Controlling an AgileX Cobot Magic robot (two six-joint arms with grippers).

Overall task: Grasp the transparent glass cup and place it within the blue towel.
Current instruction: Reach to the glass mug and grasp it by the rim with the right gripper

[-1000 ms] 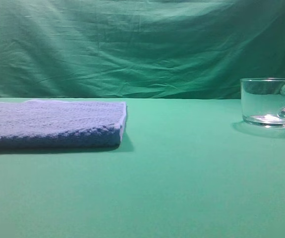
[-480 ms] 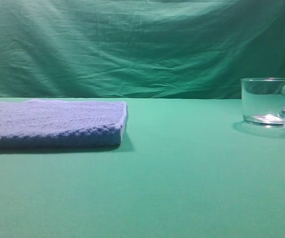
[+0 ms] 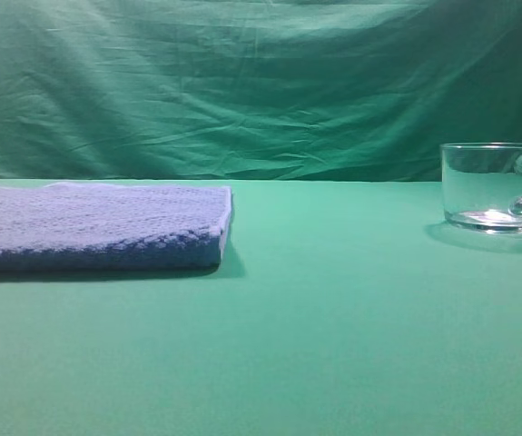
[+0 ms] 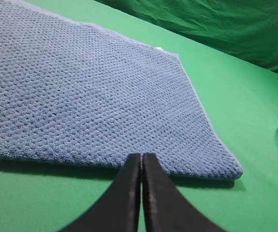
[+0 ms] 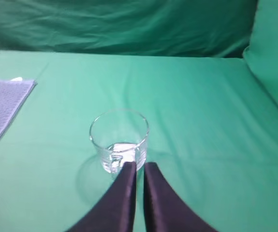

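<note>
The cup [image 5: 119, 140] stands upright just ahead of my right gripper [image 5: 139, 166], whose jaws are nearly together, holding nothing.

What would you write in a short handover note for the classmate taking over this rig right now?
Left gripper: jaws shut, empty, just short of the blue towel.
Right gripper: jaws nearly shut, empty, in front of the transparent glass cup.
Cup stands upright on the green table, far right; towel lies flat, far left.
Done: nothing.
Left: open jaws, grasp cup, carry it onto the towel.
</note>
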